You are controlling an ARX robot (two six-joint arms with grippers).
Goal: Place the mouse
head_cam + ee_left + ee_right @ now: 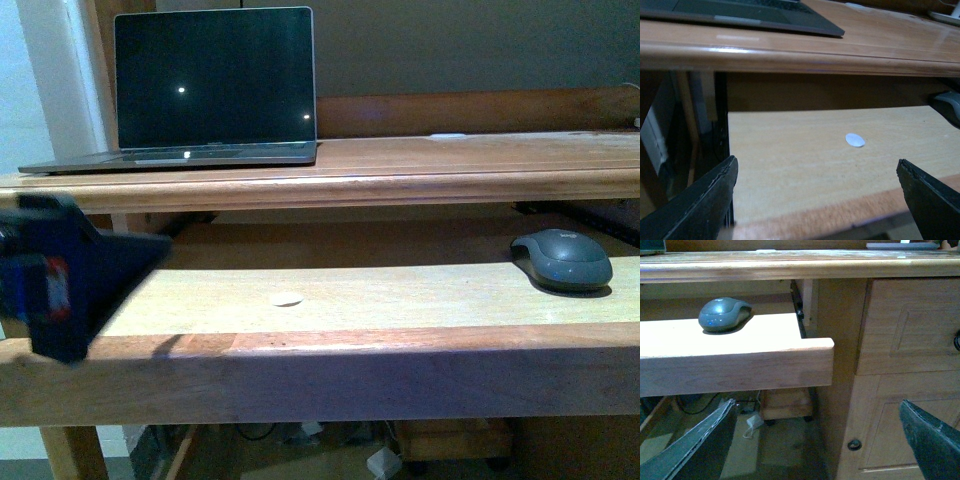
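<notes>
Front view puts the mouse [562, 259] at 3 o'clock, resting flat on the pull-out shelf [400, 290] beneath the desk [480, 160] top, near the shelf's right end. A laptop [213, 88] stands open with a dark screen at 11 o'clock on the desk. A white round spot [287, 299] lies on the shelf at about 6 o'clock, well apart from the mouse. The left tool [816, 164] has its fingers spread wide over the shelf's left part, holding nothing. The right tool [816, 405] is likewise spread and empty, in front of the shelf's right end, with the mouse beyond it and drawer fronts [910, 325] alongside.
</notes>
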